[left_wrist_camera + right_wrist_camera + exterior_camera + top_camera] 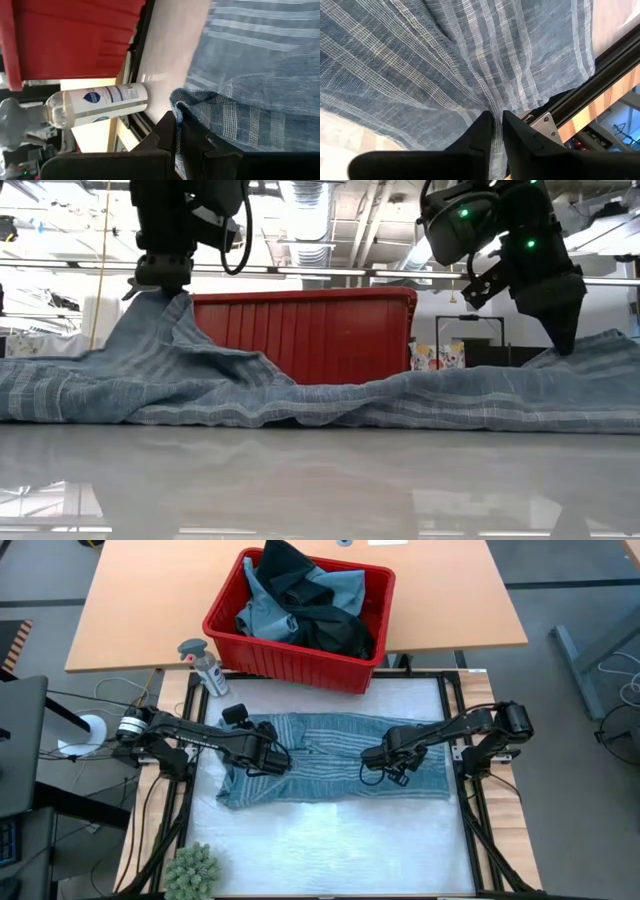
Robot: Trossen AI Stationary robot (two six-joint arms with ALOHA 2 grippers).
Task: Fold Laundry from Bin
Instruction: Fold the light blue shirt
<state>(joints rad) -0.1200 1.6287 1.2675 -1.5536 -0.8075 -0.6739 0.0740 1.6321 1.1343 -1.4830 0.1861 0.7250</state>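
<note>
Two grippers working the striped garment [335, 758].
Left gripper [162, 288], clamped, is lifting a fold for folding; right gripper [496, 122], narrowly parted, is straddling a pleat.

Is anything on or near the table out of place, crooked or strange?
The spray bottle stands upright beside the red bin, at the corner of the work mat. A green spiky ball sits at the mat's front corner. The striped cloth is still bunched, not flat.
</note>
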